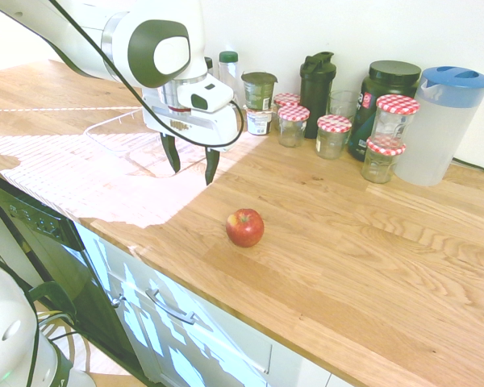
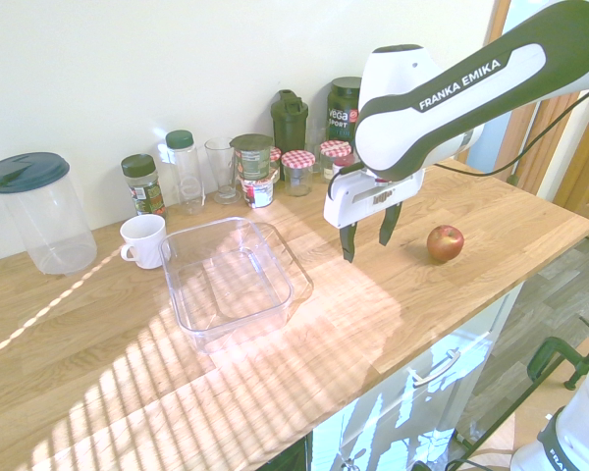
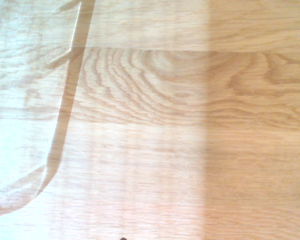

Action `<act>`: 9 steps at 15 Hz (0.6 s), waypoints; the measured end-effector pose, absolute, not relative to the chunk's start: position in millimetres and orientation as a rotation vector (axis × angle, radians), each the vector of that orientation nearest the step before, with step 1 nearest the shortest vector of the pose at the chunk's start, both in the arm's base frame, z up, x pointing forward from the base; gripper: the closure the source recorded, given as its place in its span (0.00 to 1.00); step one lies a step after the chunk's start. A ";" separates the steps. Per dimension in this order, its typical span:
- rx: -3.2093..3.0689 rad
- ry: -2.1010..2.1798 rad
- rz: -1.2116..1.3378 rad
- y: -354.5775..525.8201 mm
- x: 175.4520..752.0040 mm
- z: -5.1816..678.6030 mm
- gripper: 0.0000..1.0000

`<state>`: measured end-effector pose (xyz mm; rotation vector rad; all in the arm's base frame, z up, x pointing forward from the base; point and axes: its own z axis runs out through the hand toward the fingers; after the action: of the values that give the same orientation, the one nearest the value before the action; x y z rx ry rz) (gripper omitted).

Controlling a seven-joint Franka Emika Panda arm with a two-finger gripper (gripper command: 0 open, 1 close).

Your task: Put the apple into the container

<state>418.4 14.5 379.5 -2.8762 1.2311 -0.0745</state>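
Note:
A small red apple rests on the wooden counter near its front edge. The container, a clear shallow plastic tray, lies empty on the counter. My gripper hangs open just above the bare wood between the two, fingers pointing down with nothing between them. It is apart from both the apple and the tray. The wrist view shows wood grain and the tray's clear edge at one side.
Along the wall stand several jars with red-checkered lids, dark shaker bottles, a spice jar and a glass. A pitcher with a blue lid and a white mug stand near the wall too. The counter's front edge drops to drawers.

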 end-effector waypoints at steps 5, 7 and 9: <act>-2.926 1.174 -0.056 11.0 432.1 415.5 0.00; -3.026 1.013 -0.025 -8.1 434.8 450.9 0.00; -3.086 0.838 -0.025 -44.3 430.1 469.1 0.00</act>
<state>430.1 -44.3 469.1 -3.0856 0.8379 -0.0249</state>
